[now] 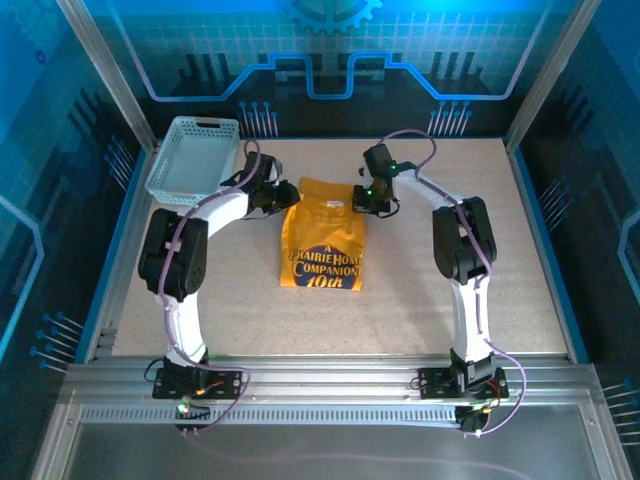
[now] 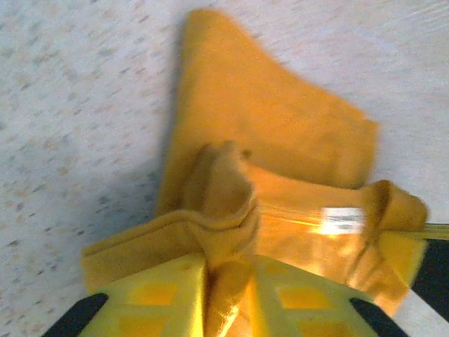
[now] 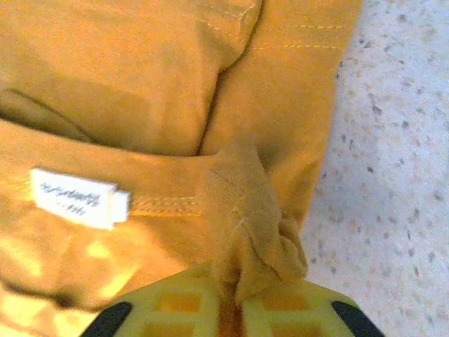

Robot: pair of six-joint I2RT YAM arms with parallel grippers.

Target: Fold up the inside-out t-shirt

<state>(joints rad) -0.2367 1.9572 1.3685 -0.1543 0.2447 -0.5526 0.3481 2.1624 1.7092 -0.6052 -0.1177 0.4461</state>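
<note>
Nearest me, ribbed aluminium rails (image 1: 330, 390) run across the front, with both arm bases bolted on. Past them is the table (image 1: 426, 297): flat, pale beige, peppered with dark flecks, blue trim down its sides.

In the middle of it lies the t-shirt (image 1: 322, 240), soft mustard-yellow cloth folded into a narrow rectangle. Its dark print (image 1: 322, 268) faces up on the near half, and the far half is plain.

At the far edge, both arms are on it. The left gripper (image 1: 275, 197) has the far-left corner. Up close, its yellow fingers (image 2: 161, 295) are pressed together on a rumpled ridge of cloth. The right gripper (image 1: 365, 200) has the far-right corner, fingers (image 3: 175, 302) clamped on a knotted bunch of fabric. A small white label (image 3: 77, 198) sits on the stitched seam just beside that pinch.

Further back, at the table's far-left corner, there's a light grey plastic lattice basket (image 1: 195, 155), rectangular, near the left arm. Behind everything is the back wall (image 1: 330, 60), glowing blue panels with angular line patterns.
</note>
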